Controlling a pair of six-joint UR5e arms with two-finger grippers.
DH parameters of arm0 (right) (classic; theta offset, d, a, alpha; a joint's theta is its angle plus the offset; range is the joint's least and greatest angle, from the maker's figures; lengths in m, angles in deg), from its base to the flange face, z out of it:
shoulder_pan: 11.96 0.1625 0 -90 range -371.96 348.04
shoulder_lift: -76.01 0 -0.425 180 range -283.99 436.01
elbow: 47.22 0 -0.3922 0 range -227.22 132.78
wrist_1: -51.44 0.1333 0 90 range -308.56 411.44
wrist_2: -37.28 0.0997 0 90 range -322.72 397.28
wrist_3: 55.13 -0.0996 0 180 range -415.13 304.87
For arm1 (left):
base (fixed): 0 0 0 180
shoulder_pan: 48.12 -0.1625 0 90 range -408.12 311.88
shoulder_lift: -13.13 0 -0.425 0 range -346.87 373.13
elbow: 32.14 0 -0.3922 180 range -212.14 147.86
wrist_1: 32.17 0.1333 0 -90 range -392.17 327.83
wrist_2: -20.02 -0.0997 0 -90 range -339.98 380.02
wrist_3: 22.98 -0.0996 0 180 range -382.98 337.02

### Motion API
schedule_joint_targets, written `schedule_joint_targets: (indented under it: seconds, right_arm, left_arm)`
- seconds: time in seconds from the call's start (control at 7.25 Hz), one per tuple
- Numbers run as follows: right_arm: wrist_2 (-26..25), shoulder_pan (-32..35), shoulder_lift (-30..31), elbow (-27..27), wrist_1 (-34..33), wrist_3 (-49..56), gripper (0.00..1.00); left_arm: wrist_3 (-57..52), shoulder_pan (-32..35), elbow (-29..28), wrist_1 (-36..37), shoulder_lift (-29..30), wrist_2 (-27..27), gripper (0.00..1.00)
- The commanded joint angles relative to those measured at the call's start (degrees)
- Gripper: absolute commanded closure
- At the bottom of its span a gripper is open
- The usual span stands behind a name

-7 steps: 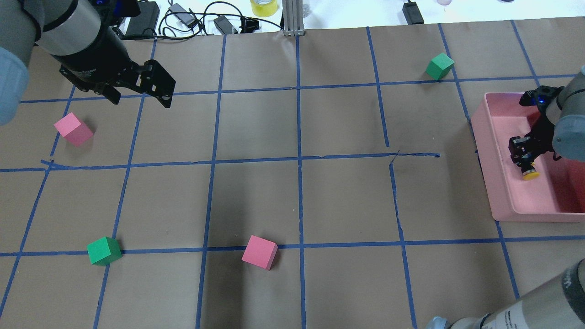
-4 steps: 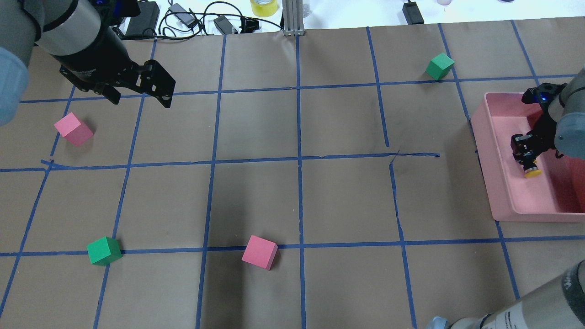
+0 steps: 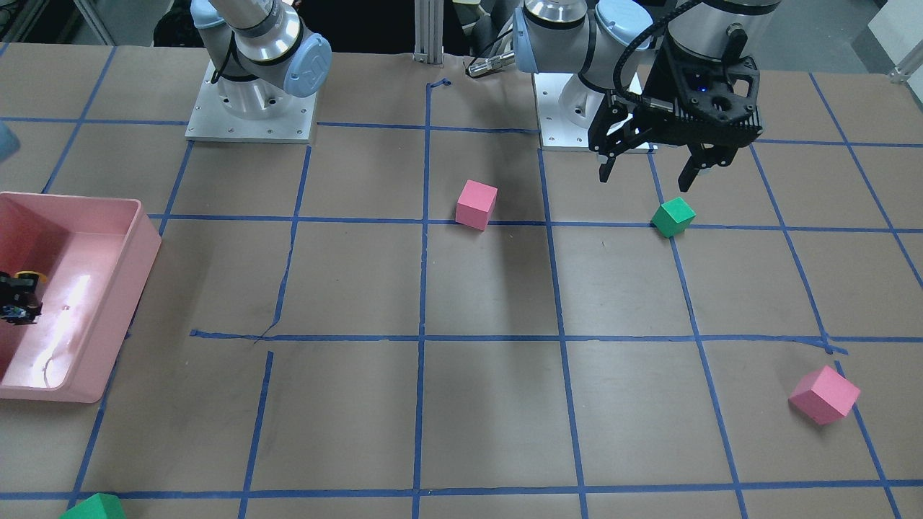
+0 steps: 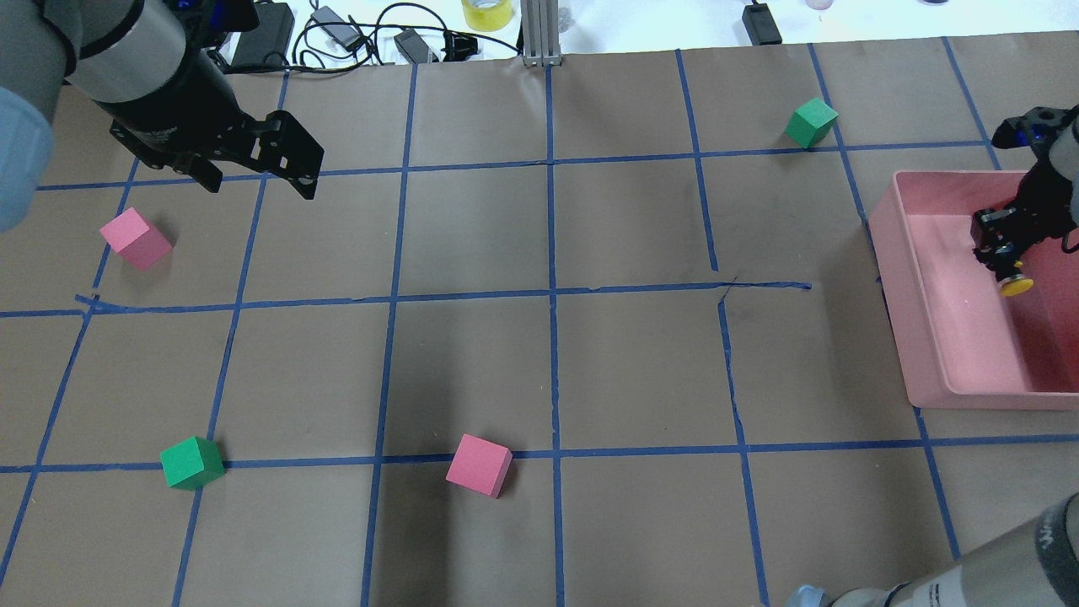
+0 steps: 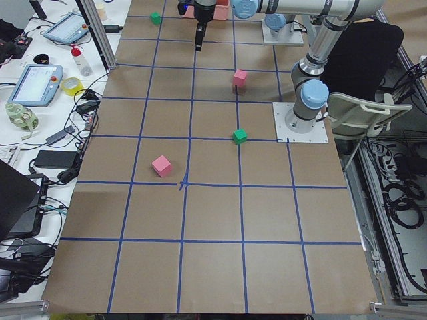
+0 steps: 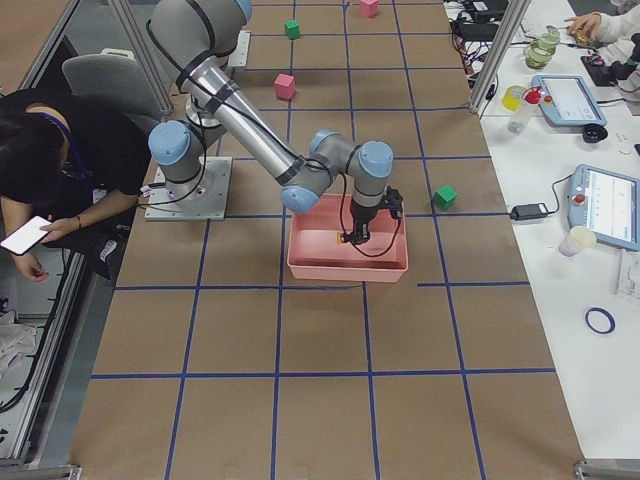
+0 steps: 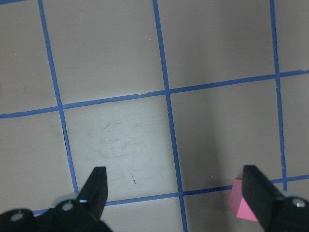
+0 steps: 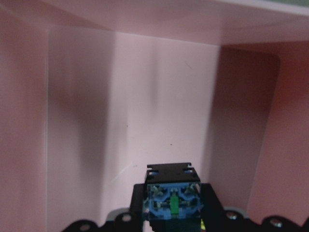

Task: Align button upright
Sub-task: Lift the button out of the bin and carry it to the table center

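The button (image 4: 1014, 284) has a yellow cap and a black body. My right gripper (image 4: 1003, 265) is shut on it inside the pink bin (image 4: 895, 287), above the bin floor. The yellow cap sticks out past the fingertips. The right wrist view shows the button's black and blue base end (image 8: 172, 199) between the fingers. The button (image 3: 21, 282) also shows at the left edge of the front view, and in the right side view (image 6: 343, 238). My left gripper (image 4: 257, 181) is open and empty, hovering over the far left of the table, also in its wrist view (image 7: 176, 193).
A pink cube (image 4: 135, 239) lies below-left of the left gripper. A green cube (image 4: 192, 463) and a pink cube (image 4: 479, 465) lie near the front. A green cube (image 4: 811, 122) lies at the far right. Cables and adapters (image 4: 337, 34) line the far edge.
My right gripper has carried the button farther away and to the right inside the bin. The left arm has not moved.
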Motion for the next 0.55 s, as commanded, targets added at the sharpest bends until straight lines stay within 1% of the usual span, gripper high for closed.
schedule_joint_targets:
  seconds: [0.0,0.14,0.41]
  right_arm:
    - [0.28,4.99,2.03,-8.48,9.61,-1.13,1.0]
    - [0.54,9.28,2.91,-10.25,12.25,-5.14,1.0]
    - [1.59,19.21,3.18,-11.41,12.81,-13.13,1.0]
  left_arm:
    - [0.0,0.0,0.0,0.0,-0.01,0.0,0.0]
    - [0.0,0.0,0.0,0.0,-0.01,0.0,0.0]
    - [0.0,0.0,0.0,0.0,0.07,0.0,0.0]
